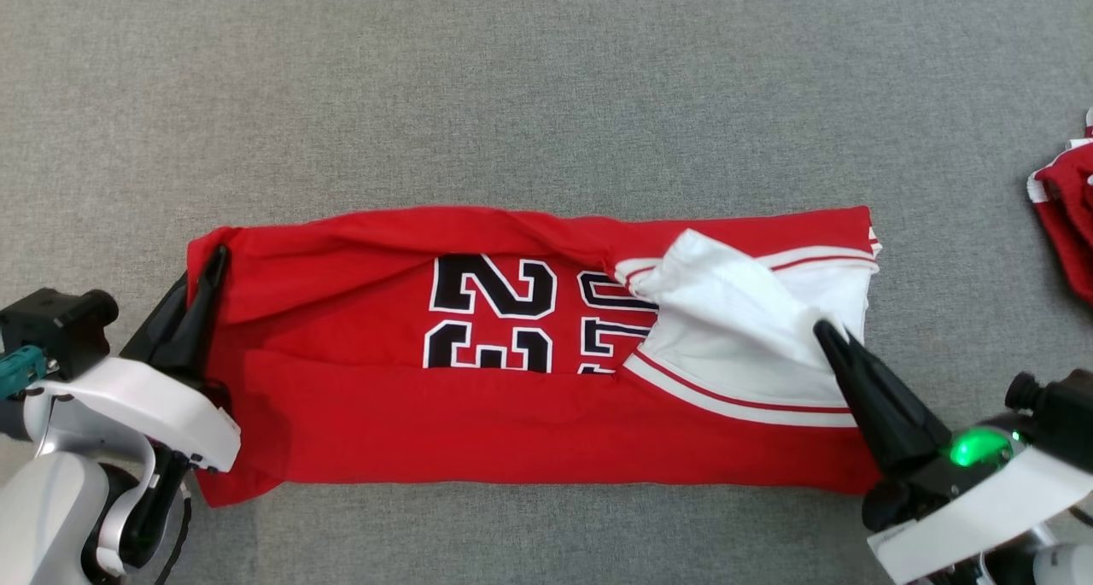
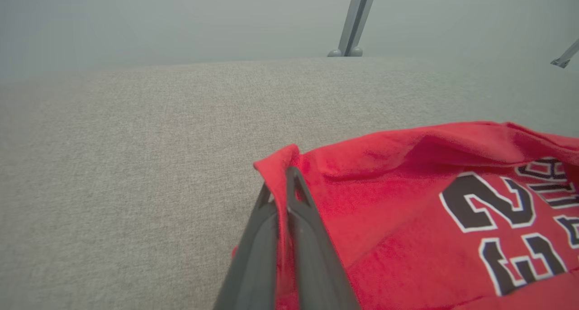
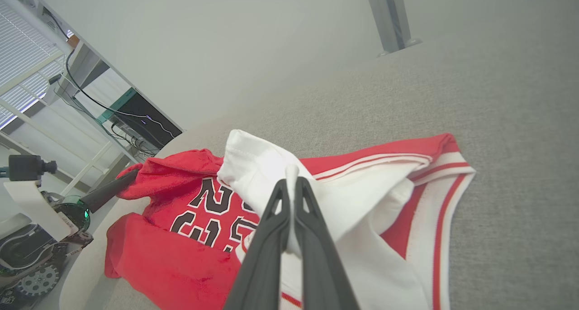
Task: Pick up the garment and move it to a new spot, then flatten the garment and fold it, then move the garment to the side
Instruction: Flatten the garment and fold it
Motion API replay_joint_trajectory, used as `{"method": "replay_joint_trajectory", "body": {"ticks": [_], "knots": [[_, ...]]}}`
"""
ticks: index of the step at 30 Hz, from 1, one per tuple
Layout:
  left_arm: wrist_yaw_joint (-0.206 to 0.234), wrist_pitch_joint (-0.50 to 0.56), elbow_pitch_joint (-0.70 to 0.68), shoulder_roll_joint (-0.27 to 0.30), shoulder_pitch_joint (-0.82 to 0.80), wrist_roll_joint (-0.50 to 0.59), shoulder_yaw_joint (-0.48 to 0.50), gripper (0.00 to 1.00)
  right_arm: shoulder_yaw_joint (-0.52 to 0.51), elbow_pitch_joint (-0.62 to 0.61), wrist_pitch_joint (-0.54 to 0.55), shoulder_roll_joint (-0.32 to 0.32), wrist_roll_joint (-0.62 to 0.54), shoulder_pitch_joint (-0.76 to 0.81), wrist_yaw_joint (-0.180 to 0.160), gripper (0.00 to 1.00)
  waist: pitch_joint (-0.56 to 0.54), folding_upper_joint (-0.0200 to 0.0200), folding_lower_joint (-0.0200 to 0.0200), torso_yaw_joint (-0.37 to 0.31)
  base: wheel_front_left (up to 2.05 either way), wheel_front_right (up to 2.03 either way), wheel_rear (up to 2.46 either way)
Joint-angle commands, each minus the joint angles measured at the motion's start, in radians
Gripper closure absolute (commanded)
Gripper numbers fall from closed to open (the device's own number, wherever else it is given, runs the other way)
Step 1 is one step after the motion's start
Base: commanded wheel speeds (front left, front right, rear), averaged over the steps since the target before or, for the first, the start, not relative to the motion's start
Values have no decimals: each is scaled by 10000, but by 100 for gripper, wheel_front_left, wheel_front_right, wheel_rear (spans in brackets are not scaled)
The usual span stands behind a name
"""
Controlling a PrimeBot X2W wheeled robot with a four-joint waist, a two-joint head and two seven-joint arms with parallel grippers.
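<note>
Head view, nearest first: the left pincer [image 1: 213,269] comes in at the lower left and is clamped on the left end of the jersey [image 1: 512,423], with a ridge of red cloth nipped between its fingers [image 2: 312,237]. The right pincer [image 1: 832,342] comes in at the lower right and is clamped on a white flap [image 1: 734,312] at the jersey's right end, where only a thin lip of white stands up between the fingers.

The jersey lies as a long band across the middle of the grey cloth surface [image 1: 512,81]. Its near and far edges are turned inward, so the number [image 1: 491,312] shows in the gap between them. The near fold lies smooth; the far one is rumpled. Further off, at the right edge, sits a second red bundle [image 1: 1067,218], well apart from the jersey. Beyond the surface stands a metal post [image 3: 391,16].

What could go wrong, as I judge it: the right hold looks shallow and seems to take the white layer alone, so a lift could drag that flap out and leave the red beneath behind, or the cloth could slip free. If one arm rises or travels faster than the other, the band would skew and the turned-in edges fall open. A sideways move to the right could run into the second bundle.

Count: two pincers, both holding cloth; one jersey in hand; one other bundle; one post in the right wrist view
</note>
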Motion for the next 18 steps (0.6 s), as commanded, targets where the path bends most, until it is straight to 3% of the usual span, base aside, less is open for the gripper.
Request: {"method": "replay_joint_trajectory", "body": {"ticks": [1,9,10,11,12,13,18], "knots": [[98,26,-85,88,196,-76,81,100,-111,-20,38,52,-127,207,7,100,-2,0,0,-13,0,0,0],[293,-96,59,86,881,-332,154,100,-142,563,145,624,-431,947,7,100,-19,0,0,-136,0,0,0],[274,-130,101,-25,923,-433,179,87,-181,727,124,591,-630,949,7,87,-23,0,0,-143,0,0,0],[328,-200,194,-61,972,-439,206,38,-177,869,68,636,-720,943,7,58,-32,0,0,-154,0,0,0],[367,-246,295,-106,1032,-470,217,0,-143,970,11,713,-777,933,7,13,-47,0,0,-163,0,0,0],[400,-370,352,-175,1068,-525,255,0,-146,1074,-46,731,-899,924,7,0,-64,0,0,-173,0,0,0],[671,-1245,539,-540,1251,-486,565,0,-372,1271,-624,757,-1504,802,7,0,-213,0,0,-214,0,0,0]]}}
